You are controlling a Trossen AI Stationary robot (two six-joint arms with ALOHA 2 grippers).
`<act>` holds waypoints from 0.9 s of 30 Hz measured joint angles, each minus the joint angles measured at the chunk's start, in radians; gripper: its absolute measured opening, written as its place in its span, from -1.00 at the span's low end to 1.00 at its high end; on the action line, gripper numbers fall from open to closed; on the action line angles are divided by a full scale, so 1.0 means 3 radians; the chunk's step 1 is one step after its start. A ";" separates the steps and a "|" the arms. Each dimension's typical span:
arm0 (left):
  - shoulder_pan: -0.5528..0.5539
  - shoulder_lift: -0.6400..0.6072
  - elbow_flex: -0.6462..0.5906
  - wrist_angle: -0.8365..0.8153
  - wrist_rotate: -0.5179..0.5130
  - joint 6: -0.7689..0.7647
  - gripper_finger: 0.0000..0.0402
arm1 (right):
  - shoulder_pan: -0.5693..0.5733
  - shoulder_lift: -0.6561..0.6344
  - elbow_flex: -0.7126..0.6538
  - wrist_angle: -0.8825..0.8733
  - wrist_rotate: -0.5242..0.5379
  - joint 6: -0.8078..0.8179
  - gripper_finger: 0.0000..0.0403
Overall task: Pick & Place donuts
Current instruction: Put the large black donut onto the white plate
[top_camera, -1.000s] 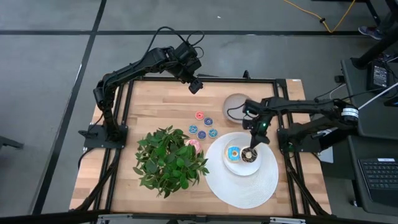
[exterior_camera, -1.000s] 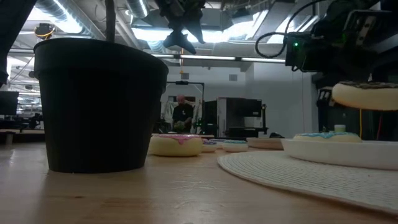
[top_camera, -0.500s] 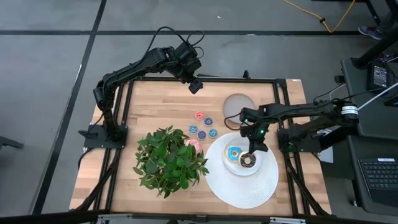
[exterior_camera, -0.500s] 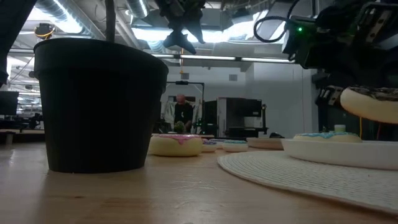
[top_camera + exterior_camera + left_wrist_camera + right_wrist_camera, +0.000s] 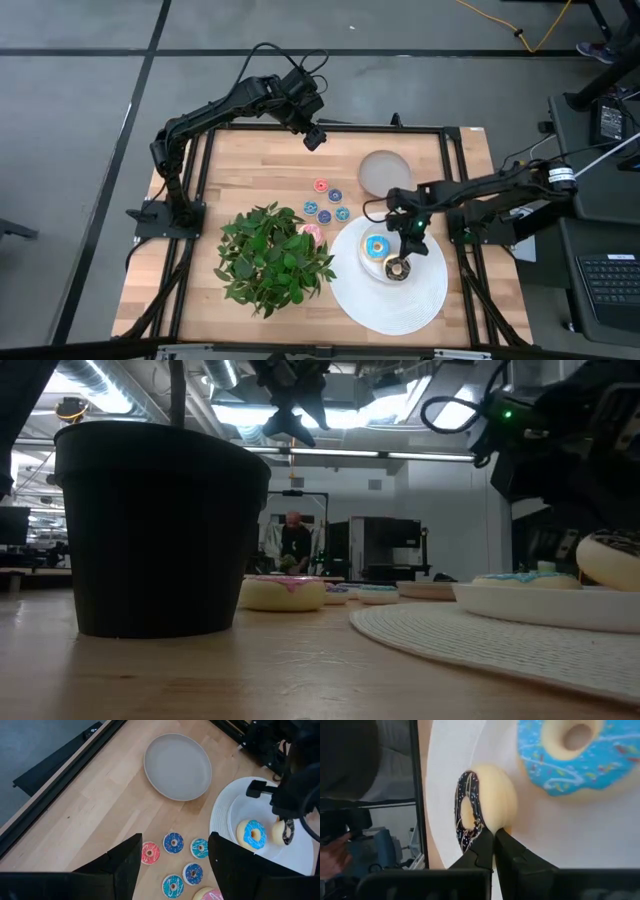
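Right gripper (image 5: 493, 842), fingers pinched shut on the brown donut's (image 5: 482, 805) rim, could tip it off the plate (image 5: 445, 750) when released.

The high camera is looking straight down, taking in the whole tabletop (image 5: 250, 160) and both arms. The low camera is sitting at tabletop level, looking across past the close black pot (image 5: 160, 525) into the room. The left wrist camera is looking down from well above, seeing the grey dish (image 5: 177, 766) and the white plate (image 5: 235, 817); the high view is sharing both. The right wrist camera is looking from very close at the brown donut (image 5: 482, 805) and blue donut (image 5: 580, 757), also showing in the high view.
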 joint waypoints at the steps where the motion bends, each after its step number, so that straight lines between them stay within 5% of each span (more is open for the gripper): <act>1: 0.0000 0.0000 0.0000 0.0000 0.0000 0.0000 0.09 | 0.0025 0.0000 -0.0015 0.0030 0.0007 0.0030 -0.94; 14: -0.0001 0.0000 0.0000 0.0000 0.0000 -0.0001 0.08 | 0.0089 0.0000 -0.0124 0.0121 0.0256 0.0219 -0.90; 27: -0.0001 0.0000 0.0000 0.0000 0.0001 -0.0007 0.08 | 0.0073 0.0000 -0.0124 0.0079 0.0307 0.0370 -0.27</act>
